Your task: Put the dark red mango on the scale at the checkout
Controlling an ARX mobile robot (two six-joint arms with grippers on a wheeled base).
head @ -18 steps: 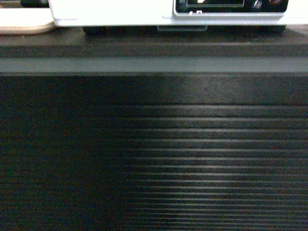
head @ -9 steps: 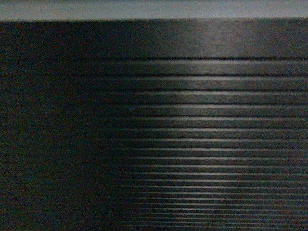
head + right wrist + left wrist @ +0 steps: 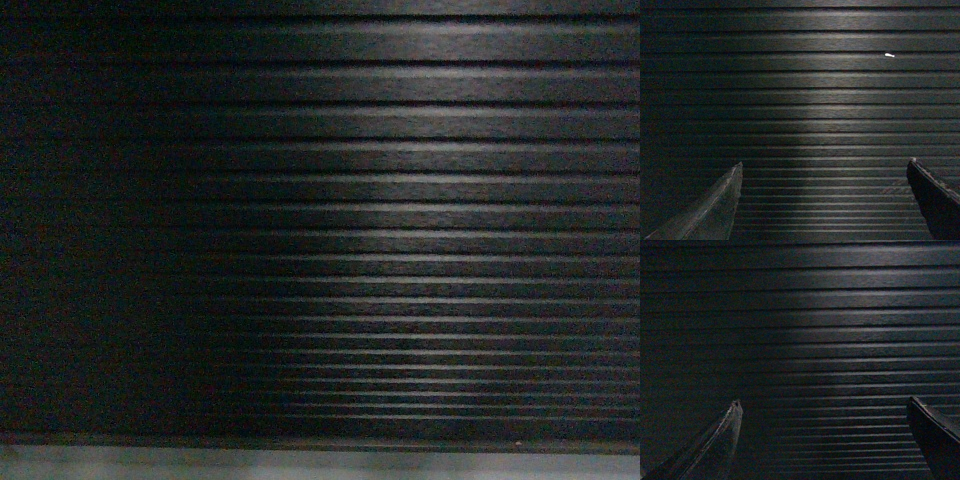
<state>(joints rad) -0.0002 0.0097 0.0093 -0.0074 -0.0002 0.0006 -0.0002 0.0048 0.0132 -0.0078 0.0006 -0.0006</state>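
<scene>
Both end effectors stood open with nothing between their fingers. From the left wrist camera, the left end effector (image 3: 822,412) showed two dark fingertips (image 3: 732,415) spread wide at the bottom corners, aimed at the ribbed front panel of the desk (image 3: 805,330). From the right wrist camera, the right end effector (image 3: 822,172) looked the same: one fingertip (image 3: 735,175) low on the left, the other low on the right, well apart, and the panel (image 3: 800,100) filling everything behind them. A small white fleck (image 3: 889,55) sat on one rib toward the upper right of that view; what it was could not be told.

The head camera saw only the panel (image 3: 400,200), dark horizontal ribs running edge to edge, lit on the right half and falling into shadow on the left. A pale grey strip (image 3: 320,465) ran along the very bottom, below the panel's lower edge. Neither arm appeared in that view.

The mango and the scale were not visible in any view, so their places could not be told
</scene>
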